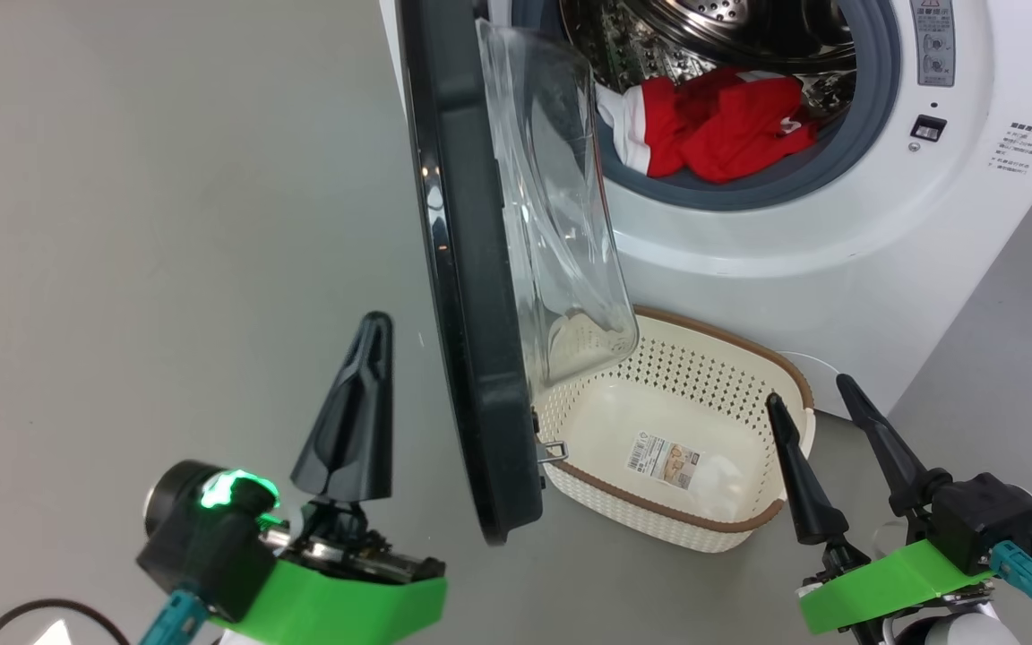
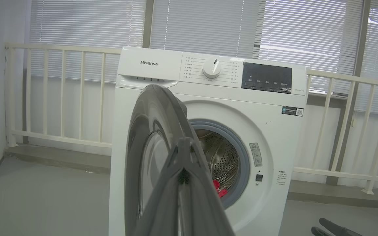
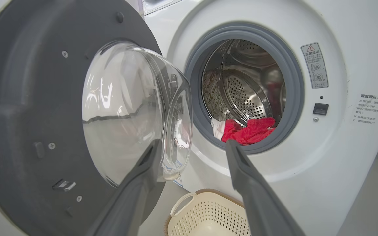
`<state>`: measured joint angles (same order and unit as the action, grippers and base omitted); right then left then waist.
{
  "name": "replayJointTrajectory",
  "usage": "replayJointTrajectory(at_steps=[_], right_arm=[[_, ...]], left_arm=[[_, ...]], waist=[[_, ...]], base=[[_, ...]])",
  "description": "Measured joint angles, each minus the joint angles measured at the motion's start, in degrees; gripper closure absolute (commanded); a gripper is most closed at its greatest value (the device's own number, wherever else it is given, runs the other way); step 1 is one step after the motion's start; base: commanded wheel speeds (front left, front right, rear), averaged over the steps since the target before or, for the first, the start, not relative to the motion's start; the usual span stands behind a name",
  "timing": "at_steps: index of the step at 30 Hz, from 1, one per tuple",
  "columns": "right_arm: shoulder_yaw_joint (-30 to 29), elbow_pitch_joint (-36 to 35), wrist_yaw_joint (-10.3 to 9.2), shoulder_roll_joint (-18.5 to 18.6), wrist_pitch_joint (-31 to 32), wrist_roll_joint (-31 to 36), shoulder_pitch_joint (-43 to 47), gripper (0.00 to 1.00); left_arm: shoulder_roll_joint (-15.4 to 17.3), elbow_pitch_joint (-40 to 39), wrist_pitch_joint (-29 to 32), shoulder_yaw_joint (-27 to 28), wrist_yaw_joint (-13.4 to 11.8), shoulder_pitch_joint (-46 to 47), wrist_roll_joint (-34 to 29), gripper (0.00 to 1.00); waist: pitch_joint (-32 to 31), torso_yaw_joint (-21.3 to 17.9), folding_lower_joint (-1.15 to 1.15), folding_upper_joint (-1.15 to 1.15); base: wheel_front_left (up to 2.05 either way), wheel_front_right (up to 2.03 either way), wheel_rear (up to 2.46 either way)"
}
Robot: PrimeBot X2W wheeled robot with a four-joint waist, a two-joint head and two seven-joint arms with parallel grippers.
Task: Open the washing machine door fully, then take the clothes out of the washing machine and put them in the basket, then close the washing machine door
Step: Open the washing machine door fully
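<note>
The white washing machine (image 1: 838, 224) (image 2: 274, 131) (image 3: 340, 147) stands with its door (image 1: 462, 269) (image 2: 149, 147) (image 3: 28, 114) swung out, edge-on to me in the head view. Red and white clothes (image 1: 731, 125) (image 2: 220, 190) (image 3: 248, 131) lie at the drum's front lip. The cream basket (image 1: 659, 511) (image 3: 208, 216) sits on the floor below the opening, its left end under the door's glass bowl. My left gripper (image 1: 376, 327) (image 2: 183, 139) is shut on nothing, left of the door's outer face and apart from it. My right gripper (image 1: 809, 391) (image 3: 192, 144) is open beside the basket's right end.
Grey floor (image 1: 167, 224) spreads wide to the left of the door. A white railing (image 2: 61, 91) and window blinds stand behind the machine. A dark cable (image 1: 41, 614) lies at the lower left. The right gripper's fingers (image 2: 333, 227) show low in the left wrist view.
</note>
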<state>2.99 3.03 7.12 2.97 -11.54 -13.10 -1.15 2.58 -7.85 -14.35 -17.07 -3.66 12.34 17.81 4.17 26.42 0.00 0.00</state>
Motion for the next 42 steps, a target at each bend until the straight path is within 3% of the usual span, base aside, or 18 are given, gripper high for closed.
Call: replayJointTrajectory(at_steps=[10,20,29,42], right_arm=[[0.0,0.1,0.00,0.0,-0.1,0.0,0.0,0.00],[0.0,0.1,0.00,0.0,-0.1,0.0,-0.1,0.00],[0.1,0.5,0.00,0.0,-0.2,-0.8,-0.2,0.00],[0.6,1.1,0.00,0.0,-0.6,-1.5,-0.2,0.00]], left_arm=[[0.0,-3.5,3.5,-8.2,1.3,4.0,-2.2,1.00],[0.1,0.4,11.6,-14.3,2.1,4.3,-2.6,1.00],[0.1,6.7,15.6,-14.8,-0.8,4.3,-2.6,1.00],[0.6,11.4,16.1,-13.9,-4.6,4.4,-4.0,1.00]], waist=[[0.3,-0.8,0.00,0.00],[0.7,-1.6,0.00,0.00],[1.0,-2.2,0.00,0.00],[0.3,-1.9,0.00,0.00]], base=[[0.00,0.00,0.00],[0.00,0.00,0.00],[0.00,0.00,0.00],[0.00,0.00,0.00]])
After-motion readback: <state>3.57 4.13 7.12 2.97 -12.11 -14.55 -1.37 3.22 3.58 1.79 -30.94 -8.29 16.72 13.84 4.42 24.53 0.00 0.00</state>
